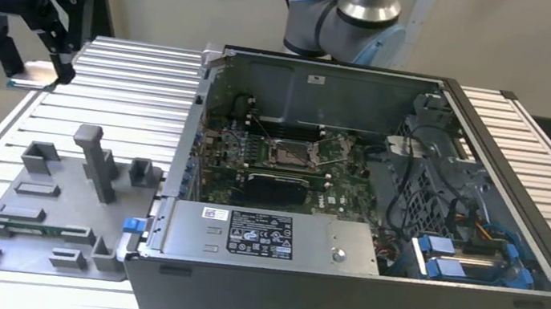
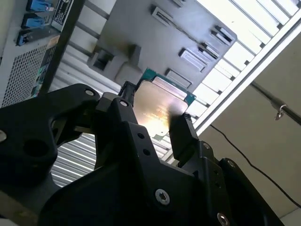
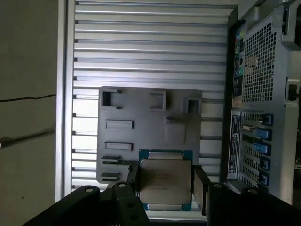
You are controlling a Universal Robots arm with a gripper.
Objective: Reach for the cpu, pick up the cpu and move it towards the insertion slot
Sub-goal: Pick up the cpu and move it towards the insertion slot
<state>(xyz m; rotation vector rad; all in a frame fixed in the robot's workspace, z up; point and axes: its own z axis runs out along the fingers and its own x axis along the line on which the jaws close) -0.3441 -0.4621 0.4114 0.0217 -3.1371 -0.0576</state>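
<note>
**Cpu gripped in the air, well apart from the socket**

In the first wrist view, the gripper (image 3: 166, 187) is clamping the cpu (image 3: 165, 172) by two opposite edges. One black finger (image 3: 200, 187) is pressing on each side, and the silvery top is facing the camera with its green border showing around it. Behind the chip, the grey fixture tray (image 3: 150, 129) is lying on the slatted table (image 3: 150, 42), with the perforated rear panel of the computer case (image 3: 258, 84) standing just beside it.

In the second wrist view, the cpu is sitting between the same two fingers and catching a bright reflection. The tray and the pale slats are lying beyond it.

In the exterior view, the gripper is hanging above the table's far corner on the exterior view's left, clear of the tray. A pale patch between its fingertips is possibly the chip, though it is too small to be sure. The insertion slot (image 1: 294, 154) is lying inside the open case, its metal frame ringed by green board, well apart from the gripper.
</note>
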